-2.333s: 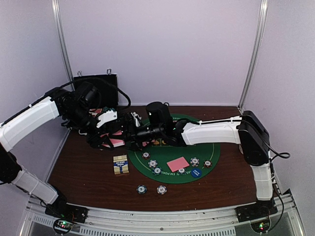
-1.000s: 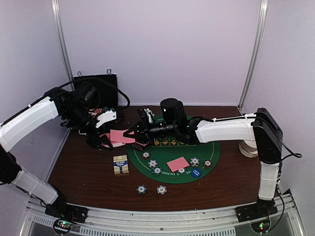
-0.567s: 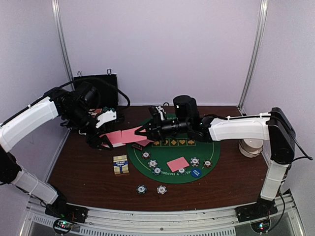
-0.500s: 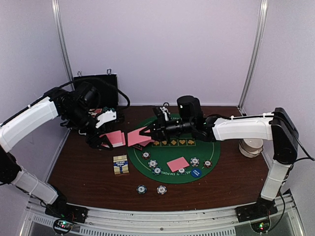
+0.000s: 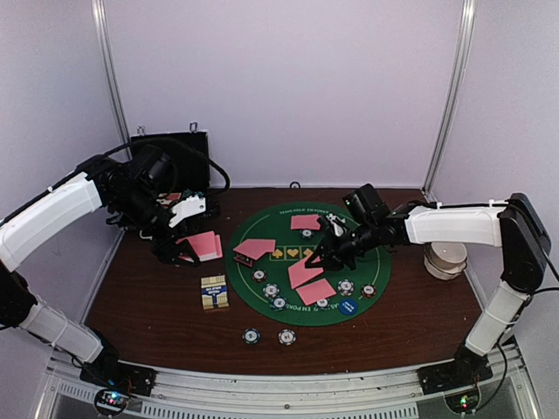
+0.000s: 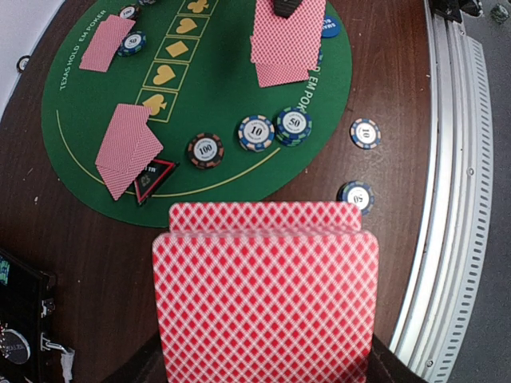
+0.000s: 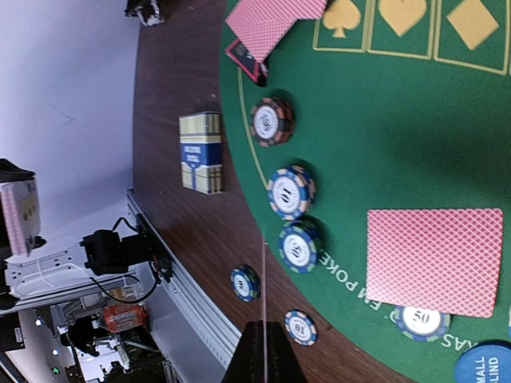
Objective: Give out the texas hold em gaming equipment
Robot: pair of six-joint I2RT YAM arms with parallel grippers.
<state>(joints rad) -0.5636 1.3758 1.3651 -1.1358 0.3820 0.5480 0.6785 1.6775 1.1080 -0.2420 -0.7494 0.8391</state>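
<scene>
Right pincer [image 5: 320, 254]: pinching one card [image 5: 301, 272], moved from deck [image 6: 263, 303] clamped in left pincer [image 5: 186, 251] toward 6 o'clock of mat [image 5: 377, 262], apparently; deal ongoing.

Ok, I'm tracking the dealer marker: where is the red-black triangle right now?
In the left wrist view, the red-black triangle sits near the green mat's lower edge, against the pink cards, with the 100 chip beside it.

Green mat [image 5: 377, 267], chips [image 5: 251, 335] on table [image 5: 148, 310]
</scene>
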